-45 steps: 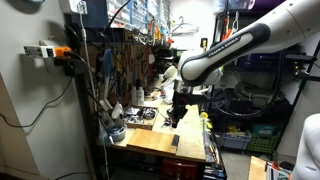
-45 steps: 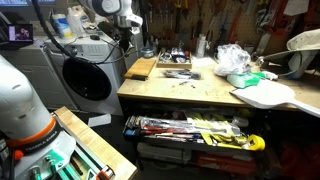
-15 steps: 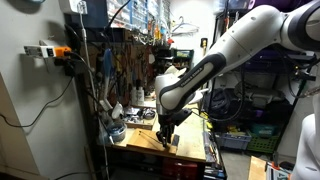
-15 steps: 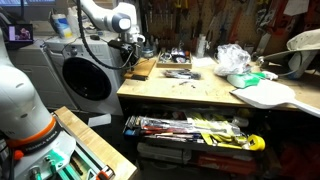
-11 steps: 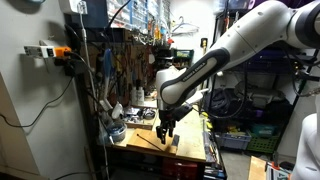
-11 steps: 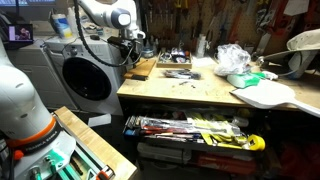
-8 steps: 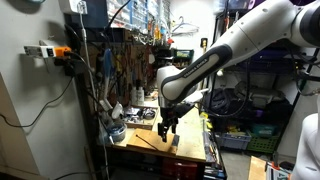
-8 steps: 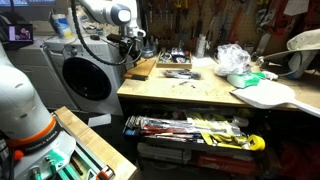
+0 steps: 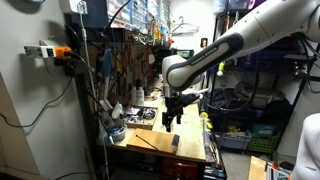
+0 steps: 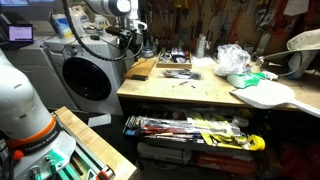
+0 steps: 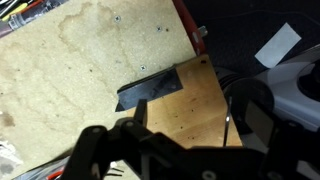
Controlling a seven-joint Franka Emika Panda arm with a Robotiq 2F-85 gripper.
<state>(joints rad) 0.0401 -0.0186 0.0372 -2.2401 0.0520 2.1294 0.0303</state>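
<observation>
- Hovering above the wooden board, the gripper sits mid-frame in an exterior view, clear of the surface & touching nothing.
- Jaws look apart w/ nothing betw. them. The wrist view blurs the fingers along its bottom edge, so exact width can't be told.
- Nearest thing is a dark flat piece at centre of the wrist view. It lies flat at the upper-left edge of the board, next to the paler workbench top.
- Same piece shows as a small dark patch low-centre in an exterior view, directly under the gripper w/ a clear gap.
- In an exterior view the gripper is upper left of frame, above the board, which lies at the left end of the workbench.
- Washing machine stands left of the bench.
- White plastic bag lies on the bench, upper right of frame, well apart from the gripper.
- Open drawer w/ tools sits below the bench top, lower centre.
</observation>
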